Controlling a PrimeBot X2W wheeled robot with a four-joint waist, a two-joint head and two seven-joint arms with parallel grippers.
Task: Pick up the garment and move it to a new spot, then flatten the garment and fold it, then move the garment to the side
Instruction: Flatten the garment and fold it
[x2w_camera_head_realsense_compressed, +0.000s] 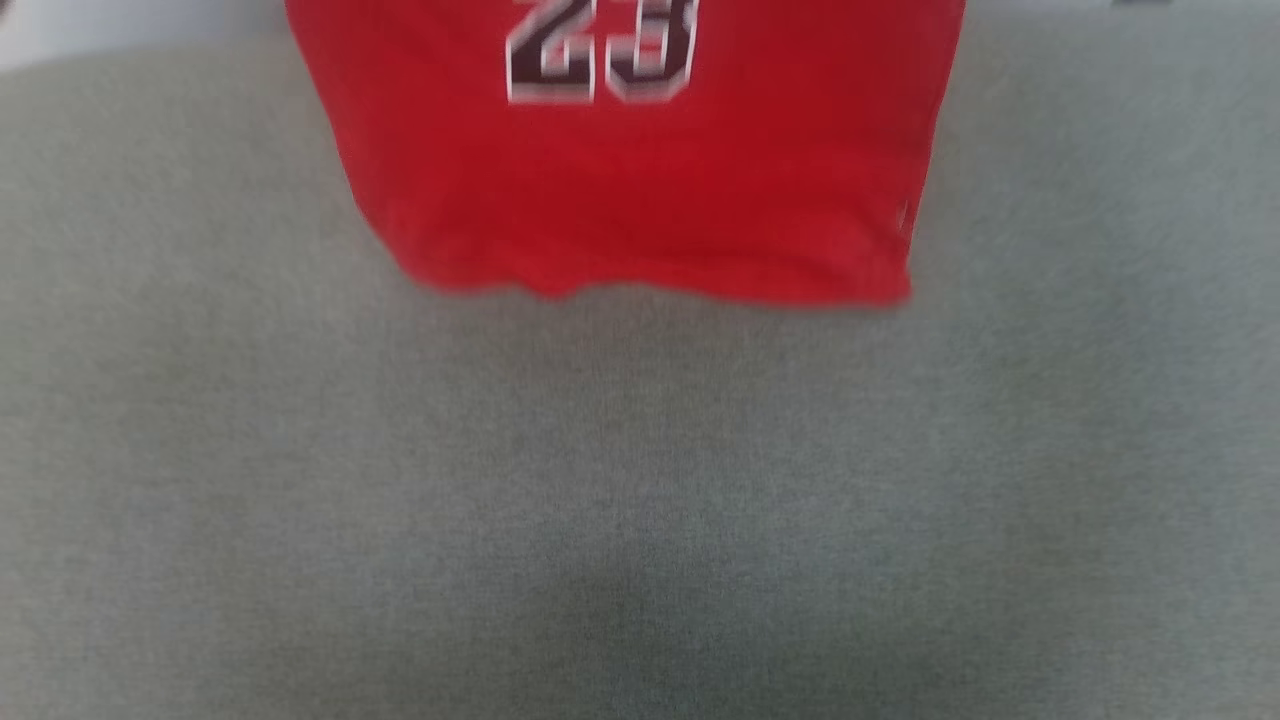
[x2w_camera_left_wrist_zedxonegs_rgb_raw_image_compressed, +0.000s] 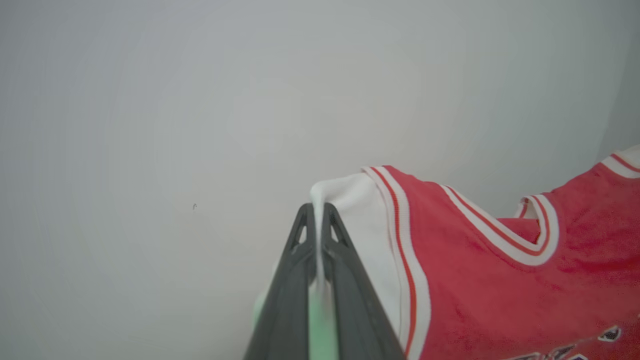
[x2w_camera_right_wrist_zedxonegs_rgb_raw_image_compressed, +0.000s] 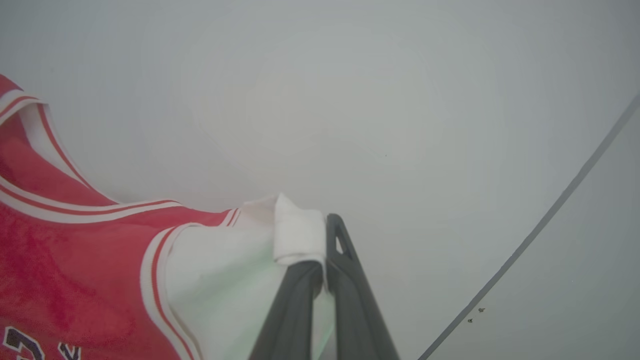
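Observation:
The garment (x2w_camera_head_realsense_compressed: 640, 180) is a red jersey with a black "23" outlined in white. In the head view it hangs from beyond the top edge, its hem just above the grey table (x2w_camera_head_realsense_compressed: 640, 520). In the left wrist view my left gripper (x2w_camera_left_wrist_zedxonegs_rgb_raw_image_compressed: 317, 207) is shut on the white sleeve of the garment (x2w_camera_left_wrist_zedxonegs_rgb_raw_image_compressed: 480, 280), which stretches away to the right. My right gripper (x2w_camera_right_wrist_zedxonegs_rgb_raw_image_compressed: 320, 225) is shut on the other white sleeve of the garment (x2w_camera_right_wrist_zedxonegs_rgb_raw_image_compressed: 90, 280), which runs off to the left. The cloth is held up in the air between the two.
A pale wall (x2w_camera_left_wrist_zedxonegs_rgb_raw_image_compressed: 200, 125) stands behind the held cloth in both wrist views. A thin dark line (x2w_camera_right_wrist_zedxonegs_rgb_raw_image_compressed: 540, 225) crosses the wall at the right of the right wrist view. The grey table surface spreads wide below the hem.

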